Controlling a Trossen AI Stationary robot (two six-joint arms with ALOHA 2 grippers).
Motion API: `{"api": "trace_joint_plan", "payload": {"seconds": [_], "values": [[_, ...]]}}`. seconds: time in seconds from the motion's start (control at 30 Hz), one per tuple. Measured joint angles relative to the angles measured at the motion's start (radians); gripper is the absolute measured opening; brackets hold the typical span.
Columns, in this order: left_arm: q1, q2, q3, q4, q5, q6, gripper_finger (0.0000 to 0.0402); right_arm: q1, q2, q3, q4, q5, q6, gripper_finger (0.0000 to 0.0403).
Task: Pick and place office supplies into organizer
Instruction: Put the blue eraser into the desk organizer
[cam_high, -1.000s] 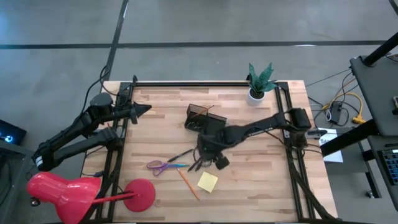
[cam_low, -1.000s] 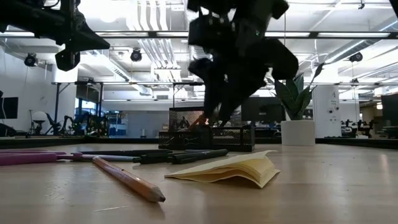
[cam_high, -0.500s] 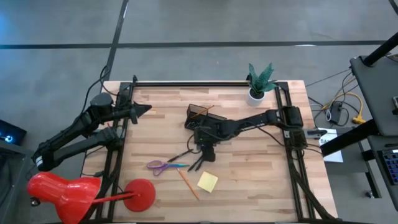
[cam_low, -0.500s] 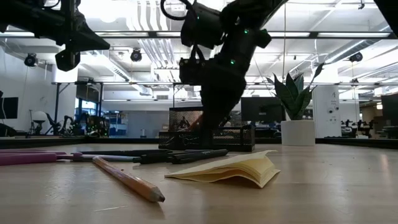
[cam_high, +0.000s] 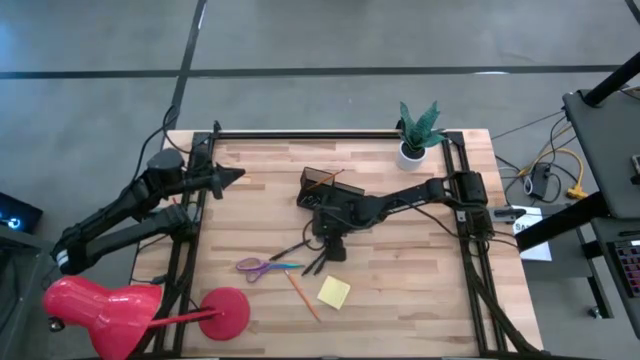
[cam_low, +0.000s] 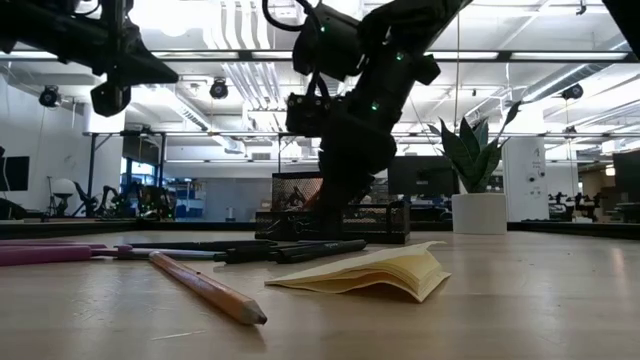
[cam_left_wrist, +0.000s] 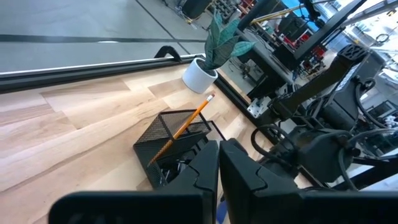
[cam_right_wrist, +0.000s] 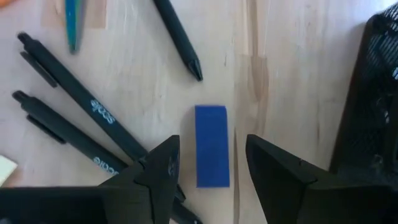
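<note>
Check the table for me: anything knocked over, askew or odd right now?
No: the red desk lamp stands on its base at the table's near-left corner, head hanging past the edge. The orange pencil leans diagonally out of the black wire-mesh organizer. Nothing looks spilled or damaged.

Blue block (cam_right_wrist: 211, 145); black pens (cam_right_wrist: 74, 130); yellow sticky-note pad (cam_high: 334, 292); purple-handled scissors (cam_high: 262, 266); black mesh organizer (cam_left_wrist: 177, 140); pale striped-wood table (cam_high: 420, 290).

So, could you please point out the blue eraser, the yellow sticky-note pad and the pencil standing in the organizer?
blue eraser (cam_right_wrist: 211, 145): right wrist view, middle of its top face.
yellow sticky-note pad (cam_high: 334, 292): high view, centre of the pad.
pencil (cam_left_wrist: 187, 124): left wrist view, mid-shaft.
</note>
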Motion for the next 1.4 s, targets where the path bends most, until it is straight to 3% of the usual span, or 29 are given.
{"api": "trace_joint_plan", "payload": {"seconds": [0.47, 1.03, 1.4], "values": [[0.000, 0.036, 0.000, 0.000, 0.000, 0.002, 0.0000, 0.000, 0.000, -0.069, 0.072, 0.006, -0.052, 0.0171], [0.000, 0.035, 0.000, 0.003, 0.000, 0.002, 0.0000, 0.000, 0.031, -0.020, 0.071, 0.012, -0.056, 0.0039], [0.000, 0.033, 0.000, 0.003, 0.000, 0.003, 0.0000, -0.041, -0.070, 0.119, -0.007, 0.329, 0.002, 0.0026]]}}
